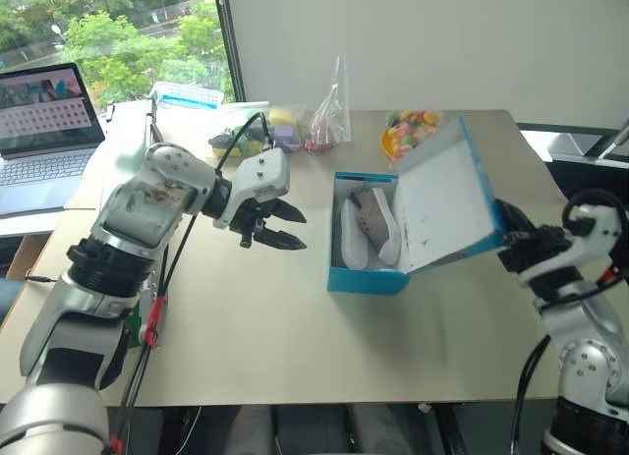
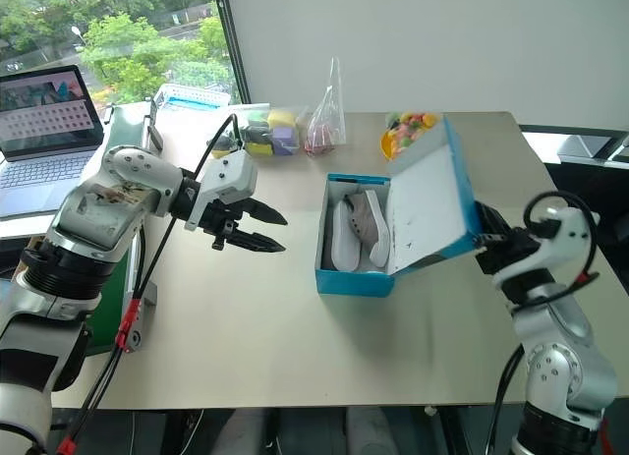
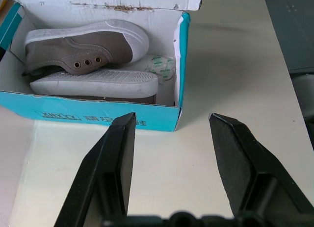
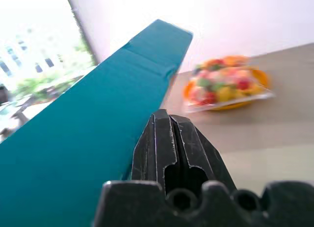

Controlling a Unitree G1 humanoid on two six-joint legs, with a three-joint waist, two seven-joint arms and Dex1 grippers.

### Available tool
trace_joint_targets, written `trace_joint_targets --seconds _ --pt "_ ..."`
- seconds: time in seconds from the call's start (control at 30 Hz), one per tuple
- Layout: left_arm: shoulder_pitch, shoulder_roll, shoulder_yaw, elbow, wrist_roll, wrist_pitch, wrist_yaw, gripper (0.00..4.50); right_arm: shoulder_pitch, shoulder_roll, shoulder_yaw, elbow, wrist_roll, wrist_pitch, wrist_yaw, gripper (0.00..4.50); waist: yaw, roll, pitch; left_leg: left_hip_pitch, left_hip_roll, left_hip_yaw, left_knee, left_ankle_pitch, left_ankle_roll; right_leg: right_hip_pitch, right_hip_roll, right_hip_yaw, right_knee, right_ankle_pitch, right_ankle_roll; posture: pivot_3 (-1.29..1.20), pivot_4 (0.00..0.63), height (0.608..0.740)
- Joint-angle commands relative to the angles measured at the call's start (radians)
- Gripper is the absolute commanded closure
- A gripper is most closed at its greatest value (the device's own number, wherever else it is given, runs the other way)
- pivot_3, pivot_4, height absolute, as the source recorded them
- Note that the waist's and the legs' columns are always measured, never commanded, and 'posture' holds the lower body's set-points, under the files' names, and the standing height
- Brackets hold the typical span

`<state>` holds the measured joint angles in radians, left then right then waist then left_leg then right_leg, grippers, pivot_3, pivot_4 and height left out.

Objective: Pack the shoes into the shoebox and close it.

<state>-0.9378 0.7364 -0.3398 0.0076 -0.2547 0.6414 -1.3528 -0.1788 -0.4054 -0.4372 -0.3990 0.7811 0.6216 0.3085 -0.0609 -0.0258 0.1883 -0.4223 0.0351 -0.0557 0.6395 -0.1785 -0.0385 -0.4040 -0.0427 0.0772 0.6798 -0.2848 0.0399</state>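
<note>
Nearest us, at the lower right of the head view, our right gripper [image 2: 488, 241] has its fingers pressed together, holding nothing, its tip against the blue outside of the lid [image 2: 428, 207]. That lid stands raised and tilted over the shoebox [image 2: 356, 278], which sits at the centre of the table [image 2: 295, 347]. Both shoes [image 2: 356, 231] lie inside the box, one on its side with its white sole showing. At centre left our left gripper [image 2: 254, 229] hangs above the table with its fingers partly spread and empty, pointing toward the box and well apart from it. Bags [image 2: 324, 121] of coloured items lie along the upper edge of the table. We see a laptop [image 2: 44, 121] at the upper left.
</note>
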Motion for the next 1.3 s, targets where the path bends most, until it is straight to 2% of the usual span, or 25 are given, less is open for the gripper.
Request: trace_joint_targets --seconds 0.03,0.27,0.6,0.83,0.93,0.97,1.03,1.07,1.13,1.23,1.3 --pt "0.007 0.019 0.040 -0.043 0.004 0.005 0.024 1.99 -0.023 -0.015 0.131 -0.018 0.009 0.062 0.047 4.42 0.001 0.000 0.000 -0.001 0.000 0.000 0.000 0.000 0.000 0.000 0.000 0.000 0.000 0.000 0.000 0.00 0.150 0.740" --pt "0.059 0.041 0.071 -0.102 -0.008 0.033 0.077 1.99 -0.153 -0.039 0.308 0.200 -0.117 0.038 0.154 4.42 0.006 0.000 0.000 -0.001 0.000 0.000 0.000 0.000 0.001 -0.001 0.000 0.000 -0.001 0.000 0.000 0.00 0.150 0.740" --pt "0.161 0.062 0.129 -0.250 -0.056 0.137 0.166 1.99 -0.587 0.080 0.450 0.845 -0.326 -0.120 0.337 4.42 -0.007 0.000 0.001 -0.001 0.000 0.000 0.000 0.000 0.001 -0.001 0.000 0.000 -0.001 0.002 -0.004 0.00 0.150 0.740" --pt "0.245 0.094 0.186 -0.369 -0.099 0.228 0.236 1.99 -0.650 0.121 0.614 1.187 -0.575 -0.228 0.409 4.42 -0.013 -0.005 -0.002 0.002 0.000 0.000 0.000 -0.001 0.002 0.002 0.000 -0.001 -0.001 0.003 -0.004 0.00 0.150 0.740" --pt "0.285 0.115 0.200 -0.418 -0.115 0.254 0.256 1.99 -0.658 0.105 0.705 1.282 -0.712 -0.241 0.382 4.42 -0.015 -0.008 -0.005 0.019 0.001 0.000 -0.002 -0.002 0.002 0.017 0.000 0.000 -0.002 0.000 -0.003 0.00 0.150 0.740" --pt "0.292 0.119 0.203 -0.428 -0.120 0.259 0.263 1.99 -0.661 0.100 0.721 1.296 -0.740 -0.248 0.379 4.42 -0.014 -0.010 -0.008 0.024 0.000 0.001 -0.005 -0.002 0.002 0.021 0.000 0.000 -0.003 -0.003 0.001 0.00 0.150 0.740" --pt "0.303 0.121 0.213 -0.442 -0.129 0.270 0.279 1.99 -0.669 0.100 0.721 1.296 -0.757 -0.263 0.390 4.42 -0.011 -0.014 -0.014 0.034 0.001 0.001 -0.008 -0.002 0.002 0.030 0.000 0.000 -0.004 -0.004 0.000 0.00 0.150 0.740" --pt "0.308 0.119 0.219 -0.448 -0.133 0.274 0.289 1.99 -0.675 0.103 0.706 1.283 -0.751 -0.268 0.395 4.42 -0.009 -0.015 -0.015 0.043 0.001 0.000 -0.011 -0.002 0.001 0.038 0.000 -0.001 -0.008 -0.006 -0.001 0.00 0.150 0.740" --pt "0.317 0.109 0.236 -0.453 -0.138 0.284 0.320 1.99 -0.693 0.111 0.630 1.202 -0.686 -0.261 0.411 4.42 -0.008 -0.015 -0.016 0.047 0.002 -0.001 -0.012 -0.002 0.001 0.043 0.000 -0.002 -0.011 -0.006 -0.002 0.00 0.150 0.740" --pt "0.331 0.093 0.270 -0.443 -0.151 0.291 0.363 1.99 -0.663 0.096 0.519 0.896 -0.535 -0.181 0.478 4.42 -0.005 -0.014 -0.014 0.045 0.002 -0.001 -0.013 -0.002 0.001 0.045 0.000 -0.003 -0.016 -0.006 -0.001 0.00 0.150 0.740" --pt "0.338 0.084 0.286 -0.429 -0.160 0.288 0.383 1.99 -0.606 0.056 0.496 0.663 -0.471 -0.111 0.518 4.42 -0.004 -0.013 -0.014 0.032 0.002 -0.002 -0.012 -0.002 0.002 0.032 0.000 -0.003 -0.014 -0.005 -0.001 0.00 0.150 0.740"
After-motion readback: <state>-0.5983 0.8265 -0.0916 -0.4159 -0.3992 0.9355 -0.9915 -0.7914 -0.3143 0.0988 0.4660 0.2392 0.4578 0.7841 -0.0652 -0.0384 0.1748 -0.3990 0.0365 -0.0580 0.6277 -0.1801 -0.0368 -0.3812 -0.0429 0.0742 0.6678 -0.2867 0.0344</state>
